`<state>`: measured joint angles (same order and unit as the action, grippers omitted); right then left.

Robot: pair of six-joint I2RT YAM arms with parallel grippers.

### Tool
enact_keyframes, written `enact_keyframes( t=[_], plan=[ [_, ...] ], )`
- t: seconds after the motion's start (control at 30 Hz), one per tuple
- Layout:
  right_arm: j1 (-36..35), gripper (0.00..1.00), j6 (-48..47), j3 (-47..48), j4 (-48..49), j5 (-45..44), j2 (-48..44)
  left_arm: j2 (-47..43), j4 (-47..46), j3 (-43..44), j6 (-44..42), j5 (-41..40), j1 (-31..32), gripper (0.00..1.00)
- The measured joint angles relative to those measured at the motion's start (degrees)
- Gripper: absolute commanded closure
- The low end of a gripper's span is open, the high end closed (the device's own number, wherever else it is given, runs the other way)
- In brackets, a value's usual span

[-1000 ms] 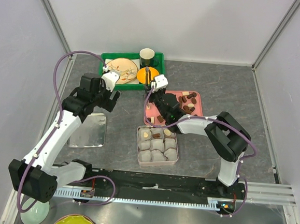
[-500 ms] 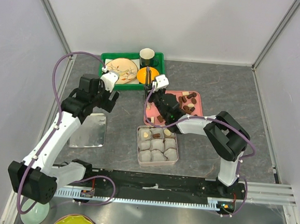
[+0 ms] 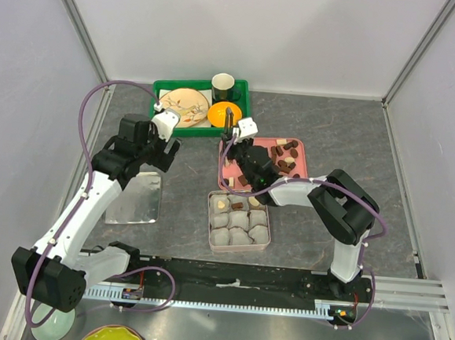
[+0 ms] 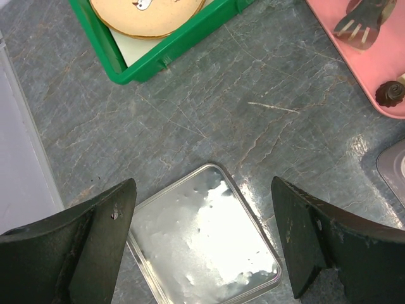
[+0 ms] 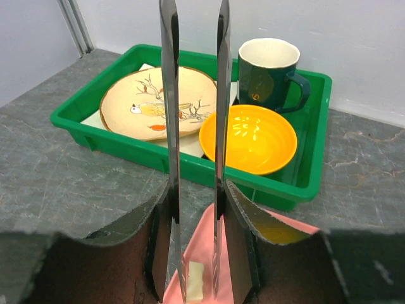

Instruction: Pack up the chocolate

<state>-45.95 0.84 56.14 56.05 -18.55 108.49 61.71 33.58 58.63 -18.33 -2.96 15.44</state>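
Tongs [image 5: 169, 126] sit clamped in the right gripper [image 5: 197, 237], a cream chocolate [image 5: 195, 282] on the pink tray [image 5: 201, 250] beneath; left gripper [image 4: 202, 185] hangs spread wide above the metal lid [image 4: 205, 244].

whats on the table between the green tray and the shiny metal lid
Nothing: the left wrist view shows only bare grey table between the green tray and the metal lid.

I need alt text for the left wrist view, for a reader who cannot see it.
The left gripper hangs open above a metal lid on the grey table. Beyond it lies a green tray holding a plate; at the right edge is a pink tray with one dark chocolate.
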Motion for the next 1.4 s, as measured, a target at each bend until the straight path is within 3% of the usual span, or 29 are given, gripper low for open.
enact_keyframes(
  t=[0.17, 0.33, 0.5, 0.67, 1.07, 1.4],
  plan=[
    [0.1, 0.6, 0.0, -1.0, 0.6, -0.6, 0.0, 0.0, 0.0, 0.0, -0.1, 0.0, 0.0, 0.06],
    [0.1, 0.75, 0.0, -1.3, 1.1, -0.9, 0.0, 0.0, -0.4, -0.4, -0.2, 0.0, 0.0, 0.06],
    [0.4, 0.8, -0.2, -1.6, 0.5, -0.7, -0.8, 0.0, -0.5, -0.8, -0.2, 0.0, 0.0, 0.06],
    [0.4, 0.87, -0.3, -4.7, -3.7, 2.3, -9.0, -0.1, -0.7, -0.9, -0.2, 0.0, 0.0, 0.06],
    [-5.1, 0.88, 0.0, -14.4, -17.2, 12.3, -39.8, -0.1, -0.9, -2.1, -0.2, 0.1, 0.0, 0.06],
    [-14.8, 0.86, 0.8, -16.8, -29.0, 16.3, -43.9, -0.1, -0.7, -2.1, -0.2, 0.3, 0.0, 0.06]
  ],
)
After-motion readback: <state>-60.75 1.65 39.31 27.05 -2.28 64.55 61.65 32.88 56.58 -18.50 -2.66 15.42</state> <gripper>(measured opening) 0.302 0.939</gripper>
